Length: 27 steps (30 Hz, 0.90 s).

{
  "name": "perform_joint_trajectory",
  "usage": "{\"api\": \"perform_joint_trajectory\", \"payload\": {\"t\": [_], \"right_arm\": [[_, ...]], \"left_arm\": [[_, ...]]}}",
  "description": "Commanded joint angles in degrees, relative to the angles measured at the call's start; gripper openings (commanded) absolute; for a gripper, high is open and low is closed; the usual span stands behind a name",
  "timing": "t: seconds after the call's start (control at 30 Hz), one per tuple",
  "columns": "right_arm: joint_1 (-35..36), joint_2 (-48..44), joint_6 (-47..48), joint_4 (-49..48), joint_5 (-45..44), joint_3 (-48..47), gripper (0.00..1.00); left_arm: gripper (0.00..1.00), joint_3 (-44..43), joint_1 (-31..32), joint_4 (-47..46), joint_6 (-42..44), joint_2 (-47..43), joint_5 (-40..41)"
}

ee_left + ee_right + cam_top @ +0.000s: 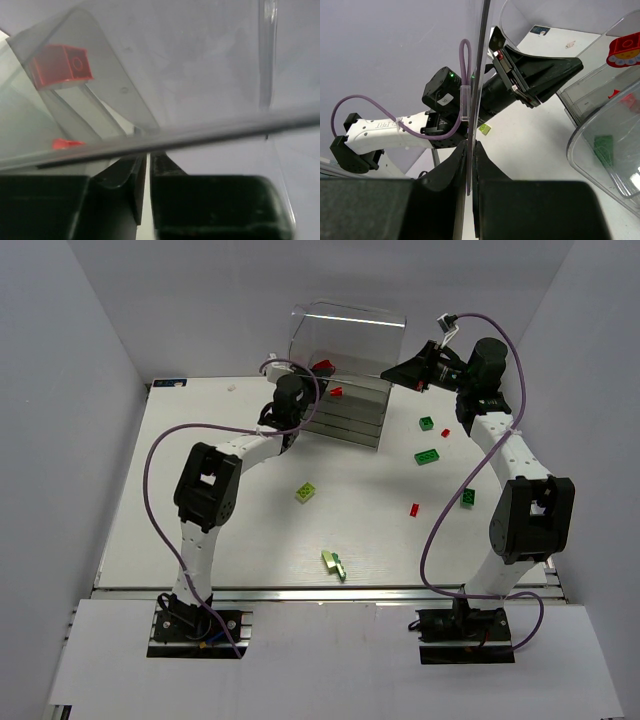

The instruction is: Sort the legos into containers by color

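The clear container (pixel 345 340) stands at the back with its drawers (pixel 350 415) stepped out. My right gripper (pixel 400 372) (pixel 471 145) is shut on the container's thin clear wall (pixel 479 60) at its upper right. My left gripper (pixel 290 392) (pixel 148 157) sits at the container's left side, jaws almost together with a slim slit and nothing seen between; a clear plastic edge (pixel 210 131) crosses its tips. A red lego (pixel 62 65) and a rounded red piece (pixel 625 49) show through the plastic. A dark green lego (pixel 604 147) lies in a drawer.
Loose on the table are yellow-green legos (pixel 306 493) (pixel 334 563), dark green ones (pixel 426 423) (pixel 428 456) (pixel 468 498) and small red ones (pixel 415 508) (pixel 445 433). White walls close in both sides. Purple cables (pixel 470 470) loop over both arms.
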State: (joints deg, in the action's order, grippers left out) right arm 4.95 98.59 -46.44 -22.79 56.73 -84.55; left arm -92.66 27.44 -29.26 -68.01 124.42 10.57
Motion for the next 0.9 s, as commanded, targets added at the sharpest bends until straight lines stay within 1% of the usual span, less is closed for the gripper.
{"api": "perform_joint_trajectory", "payload": {"t": [0.0, 0.07, 0.13, 0.17, 0.2, 0.3, 0.4, 0.43, 0.47, 0.57, 0.67, 0.87], "right_arm": [[-0.3, -4.5, 2.8, -5.2, 0.3, -1.6, 0.00], [-0.2, -4.6, 3.1, -4.9, 0.5, -1.5, 0.00], [-0.2, -4.6, 3.4, -4.8, 0.5, -1.1, 0.00], [-0.3, -4.7, 3.5, -4.7, 0.4, -1.0, 0.00], [0.0, -4.6, 3.5, -4.6, 0.4, -0.9, 0.00], [-0.2, -4.6, 3.6, -4.5, 0.1, -0.8, 0.00], [-0.1, -4.5, 4.0, -4.1, 0.0, -1.1, 0.00], [-0.2, -4.5, 4.1, -3.9, 0.0, -1.2, 0.00], [-0.2, -4.5, 4.2, -3.7, 0.0, -1.2, 0.00], [-0.1, -4.5, 4.4, -3.5, 0.0, -1.1, 0.00], [-0.2, -4.9, 4.9, -3.0, -0.1, -1.1, 0.00], [0.3, -5.2, 6.3, -1.8, -0.4, -1.1, 0.00]], "left_arm": [[0.17, 2.1, -0.4, -2.9, 0.4, -3.6, -4.9], [0.14, 6.8, -0.4, -5.2, 0.4, -5.3, -6.6], [0.15, 10.7, -0.4, -6.8, 0.3, -8.8, -8.2], [0.15, 12.6, -0.4, -8.5, 0.3, -10.1, -8.5], [0.16, 16.5, 0.2, -9.5, 0.2, -12.6, -8.3], [0.16, 22.7, 0.2, -12.9, 0.4, -16.0, -8.3], [0.20, 26.6, 0.2, -15.4, 0.9, -19.4, -8.0], [0.22, 27.4, 0.2, -16.1, 1.3, -20.8, -7.7], [0.26, 27.7, 0.2, -16.4, 1.5, -21.3, -7.6], [0.34, 26.9, 0.2, -16.2, 2.1, -21.4, -8.0], [0.39, 24.7, 0.2, -16.5, 2.0, -20.7, -8.9], [0.42, 20.9, 0.8, -14.6, 3.8, -20.6, -8.3]]}}
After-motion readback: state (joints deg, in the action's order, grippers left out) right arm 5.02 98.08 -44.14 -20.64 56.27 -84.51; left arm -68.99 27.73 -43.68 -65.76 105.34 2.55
